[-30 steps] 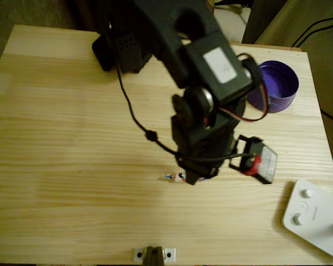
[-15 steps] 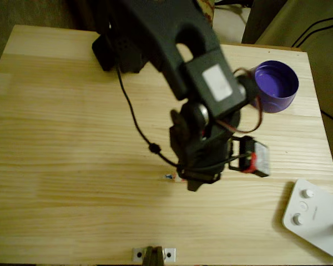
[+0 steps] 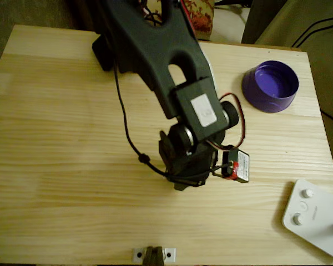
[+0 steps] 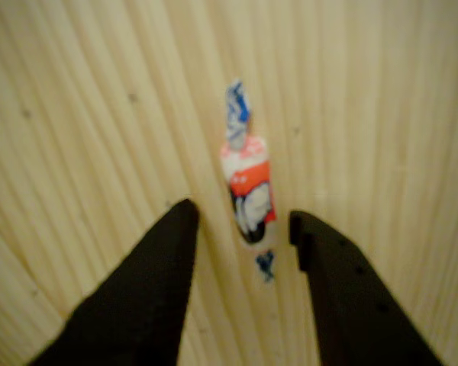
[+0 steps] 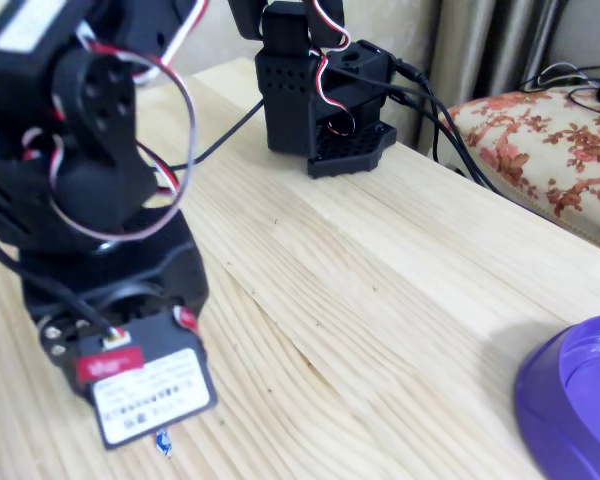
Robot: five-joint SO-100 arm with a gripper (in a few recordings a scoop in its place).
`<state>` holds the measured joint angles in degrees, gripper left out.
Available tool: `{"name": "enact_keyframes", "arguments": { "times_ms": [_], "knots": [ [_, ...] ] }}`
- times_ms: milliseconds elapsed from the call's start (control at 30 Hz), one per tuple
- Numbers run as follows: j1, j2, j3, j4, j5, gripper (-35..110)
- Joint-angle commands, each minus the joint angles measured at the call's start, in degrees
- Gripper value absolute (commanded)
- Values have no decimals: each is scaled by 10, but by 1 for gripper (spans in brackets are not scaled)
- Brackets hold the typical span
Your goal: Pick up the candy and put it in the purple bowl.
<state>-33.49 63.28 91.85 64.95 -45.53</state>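
Note:
In the wrist view the candy point(image 4: 248, 191) lies on the wood, white and orange-red with a dark mark and bluish twisted ends. My gripper point(image 4: 243, 225) is open, its black fingertips either side of the candy's near end and close to the tabletop. Seen from overhead, the gripper point(image 3: 184, 182) stands over the candy and hides it. One bluish candy end point(image 5: 163, 442) peeks out under the wrist in the fixed view. The purple bowl point(image 3: 271, 86) sits empty at the table's back right, well away from the gripper, and its rim point(image 5: 570, 400) shows at the lower right of the fixed view.
A white device with knobs point(image 3: 313, 216) lies at the front right corner. A small metal bracket point(image 3: 154, 255) sits at the front edge. The arm's base point(image 5: 320, 90) stands at the back, cables trailing from it. A floral cushion point(image 5: 550, 140) lies beyond the table.
The arm has come down and shifted left over the candy, which showed left of the gripper in the overhead view and is now covered. The bowl is no longer overlapped by the arm.

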Motion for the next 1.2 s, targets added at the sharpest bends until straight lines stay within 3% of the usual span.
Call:
{"name": "enact_keyframes", "arguments": {
  "times_ms": [0,300,933,1167],
  "knots": [
    [-4,14,-41,10,0,28],
    [3,-2,-68,-1,-10,26],
    [12,0,-73,-20,-8,9],
    [28,29,-78,-20,57,9]
  ]
}}
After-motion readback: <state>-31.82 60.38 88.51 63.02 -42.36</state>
